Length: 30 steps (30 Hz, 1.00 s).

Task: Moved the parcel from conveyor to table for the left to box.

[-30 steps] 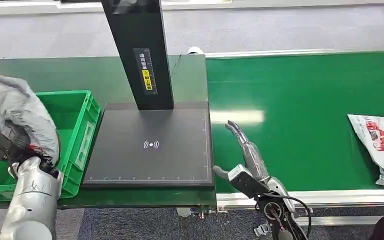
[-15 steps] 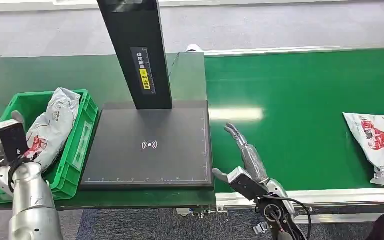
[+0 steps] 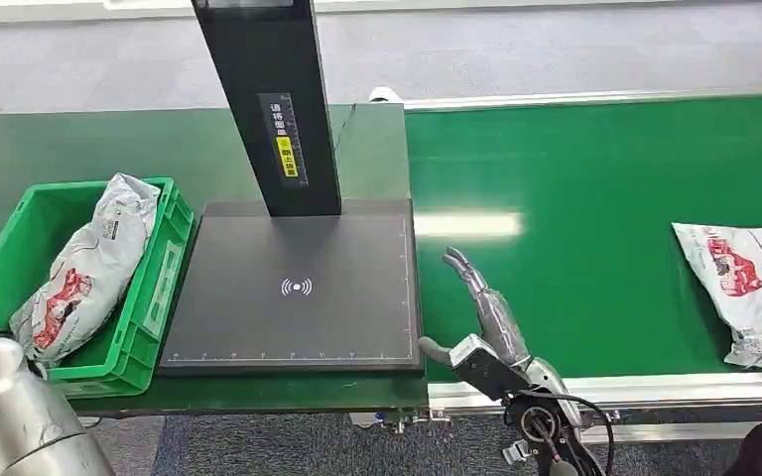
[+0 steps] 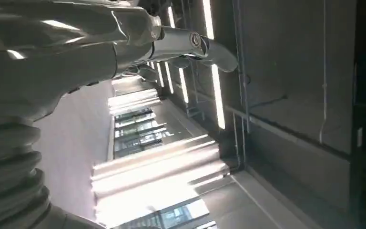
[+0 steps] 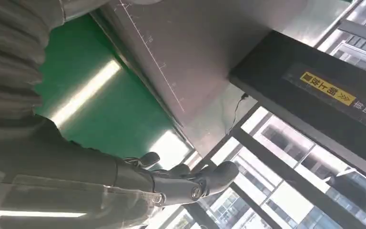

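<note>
A parcel (image 3: 87, 268) lies slantwise inside the green crate (image 3: 164, 288), which stands on the bench (image 3: 79, 149) just left of the black scanner pad (image 3: 298, 288). The pad's dark post (image 3: 268, 99) rises from its far edge. Right of the pad runs the green conveyor (image 3: 595, 198), and a second parcel (image 3: 749, 288) lies on it, well apart from the pad, toward the belt's right end. The right hand (image 3: 486, 322) hovers over the conveyor's near edge just beside the pad, its fingers (image 3: 466, 268) stretched out straight and holding nothing. The left hand (image 4: 76, 43) points up toward the ceiling, its fingers (image 4: 205, 45) extended and empty.
</note>
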{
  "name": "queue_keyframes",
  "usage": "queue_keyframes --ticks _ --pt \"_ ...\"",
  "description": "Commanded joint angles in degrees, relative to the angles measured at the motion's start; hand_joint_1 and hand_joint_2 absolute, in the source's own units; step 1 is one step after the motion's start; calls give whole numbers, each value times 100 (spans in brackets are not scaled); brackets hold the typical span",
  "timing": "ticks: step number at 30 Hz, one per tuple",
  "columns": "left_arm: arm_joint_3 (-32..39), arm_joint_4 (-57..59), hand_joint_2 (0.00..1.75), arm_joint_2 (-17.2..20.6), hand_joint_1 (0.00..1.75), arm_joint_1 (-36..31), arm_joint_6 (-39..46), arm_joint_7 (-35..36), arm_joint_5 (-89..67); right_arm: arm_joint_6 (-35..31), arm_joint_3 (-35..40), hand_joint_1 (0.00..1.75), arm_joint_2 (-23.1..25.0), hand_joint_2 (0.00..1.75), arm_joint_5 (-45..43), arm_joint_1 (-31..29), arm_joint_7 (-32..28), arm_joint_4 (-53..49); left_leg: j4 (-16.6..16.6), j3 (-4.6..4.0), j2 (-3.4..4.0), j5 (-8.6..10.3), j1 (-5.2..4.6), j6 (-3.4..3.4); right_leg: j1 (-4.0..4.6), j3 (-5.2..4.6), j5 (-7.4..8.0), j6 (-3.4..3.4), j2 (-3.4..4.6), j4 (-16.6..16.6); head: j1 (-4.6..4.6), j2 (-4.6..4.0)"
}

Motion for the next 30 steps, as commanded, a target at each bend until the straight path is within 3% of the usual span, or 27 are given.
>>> queue_keyframes --ticks 1,4,5,8,10,14,16,18,21,25,30 --pt "-2413 -329 175 -331 0 699 5 -140 354 -115 -49 0 -187 175 -64 132 16 -47 1 -6 -32 2 1 13 3 10 -4 -8 -34 -8 0 0" --pt "-4040 785 175 48 0 940 -27 -140 1484 -147 -169 0 -220 175 -124 276 36 -186 -11 1 -64 11 -4 20 1 30 -5 -14 -66 -21 0 0" --pt "-4580 1267 175 125 0 1005 -594 -60 2121 -139 -218 0 -216 175 -109 309 75 -195 -9 4 -63 9 -7 18 -4 29 -7 -13 -65 -17 2 0" --pt "-5152 1330 175 84 0 1274 -1659 464 3003 -103 -283 0 -158 175 -45 211 66 -80 -18 9 -59 11 -5 22 -2 31 -1 -20 -63 -29 0 0" --pt "-5234 1398 175 103 0 1440 -1655 504 3121 0 -203 0 -73 175 -33 2 68 93 -5 2 -18 -1 -6 16 -5 12 1 -11 -21 -14 0 0" --pt "-5256 1394 175 133 0 1528 -1617 468 3126 -5 -148 0 -34 175 -27 -98 59 211 -9 4 -19 1 -5 20 -2 16 3 -16 -24 -20 0 0" --pt "-5066 880 175 427 0 2292 -1756 388 3152 58 154 0 379 175 -70 -869 120 1126 -8 9 10 -6 -10 12 -9 10 3 -7 1 -10 0 0" --pt "-5038 896 175 432 0 2278 -1847 427 3143 25 181 0 443 175 -65 -974 132 1216 -11 10 52 -12 1 9 3 -2 8 -16 39 -10 -2 0" --pt "-5016 877 175 510 0 2224 -1936 599 3158 152 251 0 533 175 8 -1174 251 1169 -3 -10 24 -6 1 9 3 -15 4 -10 12 -4 0 0" --pt "-4865 526 175 573 0 2436 -1973 884 3024 161 190 0 628 175 19 -1203 408 1039 -6 -8 36 -9 2 14 6 -13 8 -16 28 -7 2 0" --pt "-4722 361 175 542 0 2393 -2137 1149 2711 276 65 0 662 175 -165 -826 524 437 -3 -13 0 -8 4 14 8 -7 -1 -17 -3 -7 0 0"
